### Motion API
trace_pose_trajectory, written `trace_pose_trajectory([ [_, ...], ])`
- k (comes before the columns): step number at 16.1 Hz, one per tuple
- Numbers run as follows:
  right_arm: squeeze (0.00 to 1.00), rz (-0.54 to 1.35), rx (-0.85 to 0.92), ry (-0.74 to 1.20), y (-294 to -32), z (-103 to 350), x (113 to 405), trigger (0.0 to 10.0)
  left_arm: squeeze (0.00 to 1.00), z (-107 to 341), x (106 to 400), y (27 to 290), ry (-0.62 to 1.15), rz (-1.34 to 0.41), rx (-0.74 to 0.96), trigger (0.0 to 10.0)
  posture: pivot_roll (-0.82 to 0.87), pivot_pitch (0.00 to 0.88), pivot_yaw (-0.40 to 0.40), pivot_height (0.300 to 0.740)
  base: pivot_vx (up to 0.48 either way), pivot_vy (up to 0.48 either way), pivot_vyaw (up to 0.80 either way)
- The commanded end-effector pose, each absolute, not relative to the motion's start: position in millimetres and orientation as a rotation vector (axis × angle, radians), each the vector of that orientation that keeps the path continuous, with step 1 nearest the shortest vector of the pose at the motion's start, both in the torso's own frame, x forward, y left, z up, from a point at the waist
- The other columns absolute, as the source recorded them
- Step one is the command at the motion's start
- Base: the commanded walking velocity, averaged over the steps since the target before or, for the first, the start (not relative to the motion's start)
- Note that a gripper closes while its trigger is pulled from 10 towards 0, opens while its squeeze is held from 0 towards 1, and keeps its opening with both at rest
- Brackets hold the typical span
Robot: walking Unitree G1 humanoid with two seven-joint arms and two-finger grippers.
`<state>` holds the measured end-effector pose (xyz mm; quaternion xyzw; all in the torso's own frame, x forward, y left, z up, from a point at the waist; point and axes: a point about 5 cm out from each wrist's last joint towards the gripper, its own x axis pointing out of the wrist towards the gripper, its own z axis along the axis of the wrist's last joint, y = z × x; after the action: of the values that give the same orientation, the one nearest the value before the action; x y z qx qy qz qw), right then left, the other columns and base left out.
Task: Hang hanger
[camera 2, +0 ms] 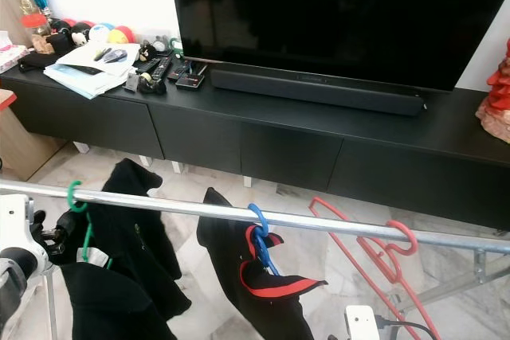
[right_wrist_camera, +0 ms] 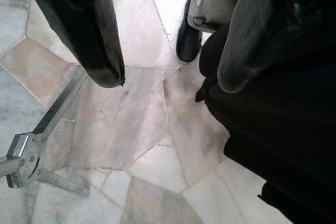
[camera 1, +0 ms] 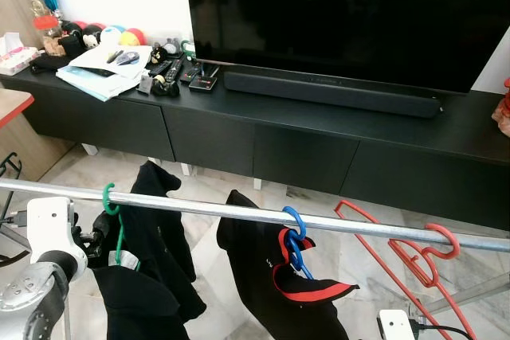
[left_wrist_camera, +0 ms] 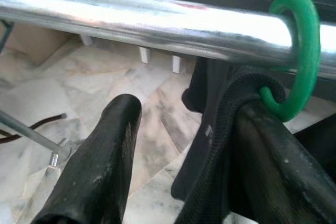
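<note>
Left gripper (left_wrist_camera: pixel 184 145): fingers spread apart, just under the steel rail (left_wrist_camera: pixel 142 22). One finger (left_wrist_camera: pixel 100 166) stands free over the marble floor (left_wrist_camera: pixel 42 98); the other sits against the black cloth of the garment (left_wrist_camera: pixel 220 145) beneath the green hanger (left_wrist_camera: pixel 302 56). Cannot tell whether that finger presses the hanger's neck or only the fabric. The green hook is over the rail, right above the gripper, carrying the black garment.

In the head views the left arm (camera 1: pixel 44 276) rises at the rail's left end, with the green hanger (camera 1: pixel 111 201) just beside it.

Outward along the rail from the left gripper: a blue hanger (camera 1: pixel 293 232) hooked on, carrying a black garment with red trim (camera 1: pixel 291 276); a small pale mark shows on this cloth, too small to read. Farther still, a bare red hanger (camera 1: pixel 414 256) hangs tilted from the rail.

Right gripper (right_wrist_camera: pixel 168 77): fingers wide, holding nothing, pointing down at the marble floor, with dark cloth (right_wrist_camera: pixel 283 140) beside one finger and a metal rack foot (right_wrist_camera: pixel 31 156) on the far side.

Beyond the rail: a long black TV cabinet (camera 1: pixel 303 149), a dark television (camera 1: pixel 343 13), a black soundbar (camera 1: pixel 331 93). On the cabinet's left end lie papers (camera 1: pixel 103 69), remotes (camera 1: pixel 163 69) and coloured balls (camera 1: pixel 119 35). No brand or lettering is legible anywhere.
</note>
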<state>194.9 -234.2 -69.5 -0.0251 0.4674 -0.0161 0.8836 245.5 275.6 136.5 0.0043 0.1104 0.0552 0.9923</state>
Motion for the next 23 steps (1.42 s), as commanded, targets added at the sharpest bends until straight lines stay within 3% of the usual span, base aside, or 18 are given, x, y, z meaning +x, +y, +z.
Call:
trace_pose_trajectory([
  [1, 0.00, -0.034, -0.049, 0.989, -233.6, -71.7, 191.2, 10.0, 0.00, 146.4, 243.6, 272.7, 0.216, 0.034, 0.040, 10.0, 0.09, 0.093, 0.018, 0.740, 0.000, 0.000, 0.00],
  [3, 0.00, -0.033, -0.048, 0.988, -233.6, -71.6, 191.3, 10.0, 0.00, 150.9, 238.7, 282.6, 0.240, 0.019, 0.118, 10.0, 0.09, 0.092, 0.018, 0.740, 0.000, 0.000, 0.00],
  [7, 0.00, -0.029, -0.049, 0.989, -233.5, -71.7, 191.3, 10.0, 0.00, 147.4, 236.4, 306.3, 0.303, 0.176, 0.206, 10.0, 0.09, 0.090, 0.016, 0.740, 0.000, 0.000, 0.00],
  [17, 0.00, -0.030, -0.046, 0.990, -232.4, -72.1, 191.0, 10.0, 0.00, 98.6, 227.7, 297.5, 0.451, 0.259, -0.040, 10.0, 0.08, 0.083, 0.021, 0.740, 0.000, 0.000, 0.00],
  [20, 0.00, -0.028, -0.047, 0.990, -232.3, -72.0, 191.1, 10.0, 0.00, 85.8, 221.7, 301.2, 0.532, 0.332, -0.038, 10.0, 0.09, 0.086, 0.020, 0.740, 0.000, 0.000, 0.00],
  [23, 0.00, -0.024, -0.047, 0.992, -232.1, -72.0, 191.3, 10.0, 0.00, 66.1, 211.7, 301.6, 0.639, 0.447, -0.154, 10.0, 0.09, 0.091, 0.021, 0.740, 0.000, 0.000, 0.00],
])
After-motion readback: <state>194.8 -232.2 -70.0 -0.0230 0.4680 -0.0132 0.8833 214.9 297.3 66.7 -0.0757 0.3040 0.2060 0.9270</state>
